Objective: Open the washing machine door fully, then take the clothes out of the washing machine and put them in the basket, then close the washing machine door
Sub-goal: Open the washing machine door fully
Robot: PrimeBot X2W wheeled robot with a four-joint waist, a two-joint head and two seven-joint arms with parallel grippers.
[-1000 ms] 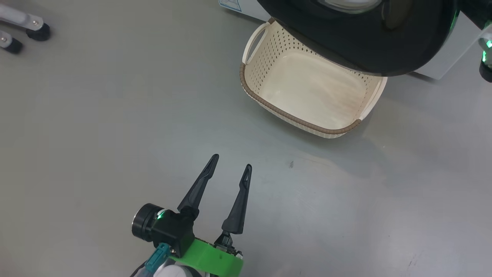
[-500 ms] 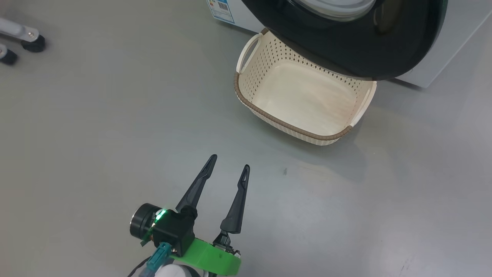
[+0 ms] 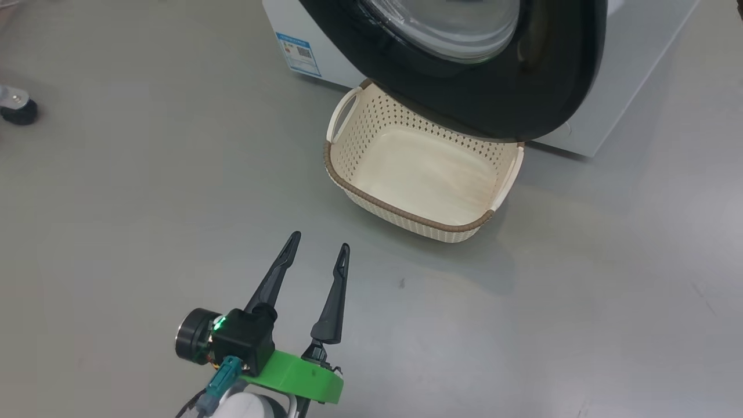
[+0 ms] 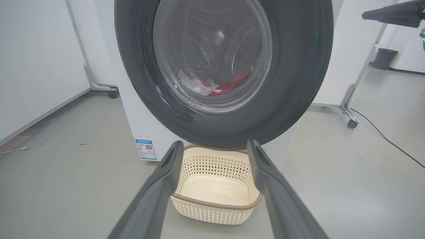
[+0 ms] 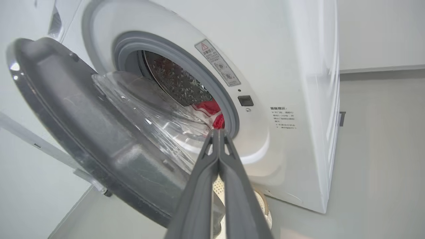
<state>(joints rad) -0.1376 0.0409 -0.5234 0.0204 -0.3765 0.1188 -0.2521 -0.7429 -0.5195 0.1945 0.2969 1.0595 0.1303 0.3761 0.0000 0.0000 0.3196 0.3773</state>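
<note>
The washing machine (image 3: 627,64) is a white front-loader. Its washing machine door (image 3: 522,87), a glossy black ring around clear glass, stands partly open and overhangs the cream basket (image 3: 348,187), which holds nothing. Through the glass (image 4: 212,49) I see the clothes (image 4: 232,87), red beside white cloth. My left gripper (image 3: 320,240) hovers open above the floor in front of the basket (image 4: 215,205) with nothing between its fingers. Beside the door's inner side (image 5: 83,132) my right gripper (image 5: 217,131) is shut on nothing, aimed at the red clothes (image 5: 212,113) in the drum.
A blue label (image 3: 299,53) marks the machine's lower front. One caster foot (image 3: 17,110) stands at the far left. A wheeled stand leg (image 4: 352,122), a floor cable (image 4: 382,132) and a black bin (image 4: 383,58) lie to the machine's right. White wall panels (image 4: 33,66) stand on the left.
The head camera has shifted, so the machine, door and basket now sit lower and further left in its view. My left gripper stays open in the same pose.
</note>
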